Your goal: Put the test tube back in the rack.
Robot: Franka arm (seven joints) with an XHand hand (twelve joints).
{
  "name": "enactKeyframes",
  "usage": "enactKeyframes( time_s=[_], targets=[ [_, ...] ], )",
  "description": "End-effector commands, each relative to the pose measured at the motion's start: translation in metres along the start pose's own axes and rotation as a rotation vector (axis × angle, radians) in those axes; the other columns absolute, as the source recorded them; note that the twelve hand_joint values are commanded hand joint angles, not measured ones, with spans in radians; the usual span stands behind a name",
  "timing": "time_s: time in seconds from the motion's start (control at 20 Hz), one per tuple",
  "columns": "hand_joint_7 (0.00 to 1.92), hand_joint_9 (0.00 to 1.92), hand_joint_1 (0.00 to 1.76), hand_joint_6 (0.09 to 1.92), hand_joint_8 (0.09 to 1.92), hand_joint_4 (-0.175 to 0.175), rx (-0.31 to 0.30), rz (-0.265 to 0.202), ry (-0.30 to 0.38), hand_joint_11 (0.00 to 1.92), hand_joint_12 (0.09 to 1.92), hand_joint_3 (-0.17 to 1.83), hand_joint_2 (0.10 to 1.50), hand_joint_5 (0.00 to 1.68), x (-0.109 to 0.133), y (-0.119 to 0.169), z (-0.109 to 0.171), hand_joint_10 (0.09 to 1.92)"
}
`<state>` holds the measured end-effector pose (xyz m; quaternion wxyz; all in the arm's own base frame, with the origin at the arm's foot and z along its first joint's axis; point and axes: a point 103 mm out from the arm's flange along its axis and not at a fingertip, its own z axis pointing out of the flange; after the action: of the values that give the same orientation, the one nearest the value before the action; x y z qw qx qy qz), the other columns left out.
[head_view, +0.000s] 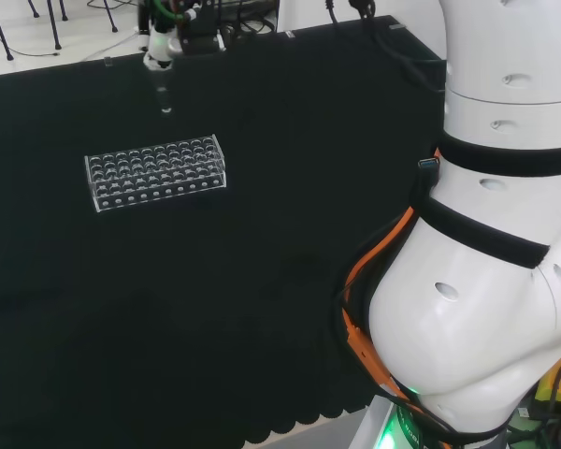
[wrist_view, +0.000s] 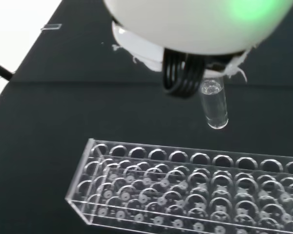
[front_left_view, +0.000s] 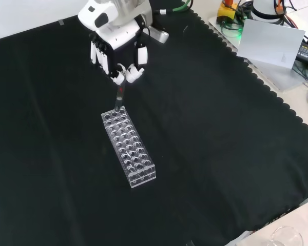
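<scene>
Clear glass, close to the wrist camera: the tube (wrist_view: 214, 108) hangs upright from the hand (front_left_view: 118, 51), fingers curled round its top, its rounded end above the rack (front_left_view: 128, 148) and near one end of it. Lifting and carrying look done — what remains, by the look of it, is to line the tube up over a hole, lower it in and let go. No hole holds a tube yet. No readable labels or writing show on tube or rack.
</scene>
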<state>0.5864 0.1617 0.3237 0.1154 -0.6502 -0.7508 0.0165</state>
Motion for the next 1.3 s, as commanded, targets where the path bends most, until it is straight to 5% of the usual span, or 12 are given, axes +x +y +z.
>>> enactKeyframes(
  time_s=[0.05,0.75,1.3],
  targets=[
    [1.48,1.36,1.45,0.6,0.62,-0.175,0.017,-0.019,-0.003,1.04,1.24,0.95,0.43,1.37,0.008,0.0,0.007,0.56],
    [1.48,1.36,1.45,0.6,0.62,-0.175,0.088,0.015,0.076,1.03,1.24,0.95,0.43,1.37,0.007,-0.012,0.035,0.56],
    [1.48,1.36,1.45,0.6,0.62,-0.175,0.145,0.043,0.054,1.03,1.24,0.95,0.43,1.37,0.003,0.003,0.066,0.57]
  ],
)
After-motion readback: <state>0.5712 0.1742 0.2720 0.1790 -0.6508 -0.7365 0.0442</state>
